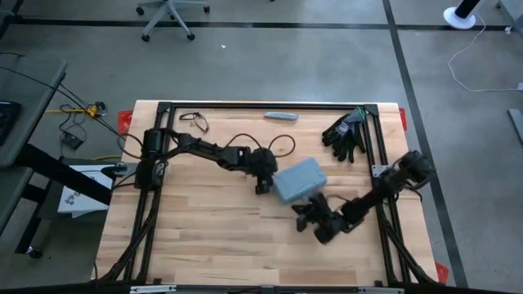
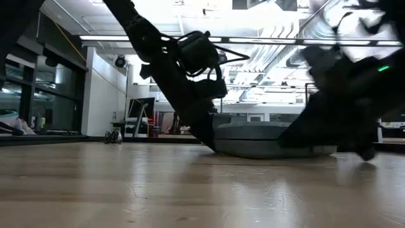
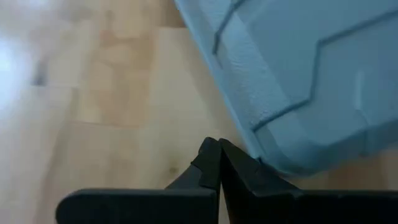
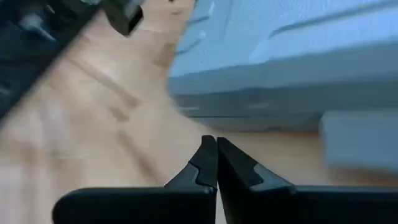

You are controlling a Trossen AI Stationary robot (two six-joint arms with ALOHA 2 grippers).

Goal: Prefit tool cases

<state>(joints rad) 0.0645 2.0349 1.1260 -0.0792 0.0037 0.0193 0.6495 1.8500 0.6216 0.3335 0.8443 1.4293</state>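
Observation:
The blue-grey tool case (image 1: 299, 180) lies shut and flat on the wooden table, turned slantwise, near the middle. It also shows in the low view (image 2: 259, 142). My left gripper (image 1: 262, 188) is shut and slants down at the table right beside the case's left corner (image 3: 280, 155). My right gripper (image 1: 302, 212) is shut and low over the table, its fingertips (image 4: 216, 146) pointing at the case's near side wall (image 4: 280, 102), a little short of it. A pale tab (image 4: 360, 140) sticks out from that wall. My left gripper has its shut fingers (image 3: 245, 171) next to the case's left corner (image 3: 273, 163), slanting down from the table's left side. Whether the outer side of a finger touches that corner, I cannot tell. The case lies flat on the table.
Black gloves (image 1: 346, 132) lie at the far right, and a slim grey bar (image 1: 280, 116) lies at the far edge. A pair of dark-framed glasses lies at the far left. A black frame (image 1: 261, 105) runs round the table. Bare wood spreads across the near half.

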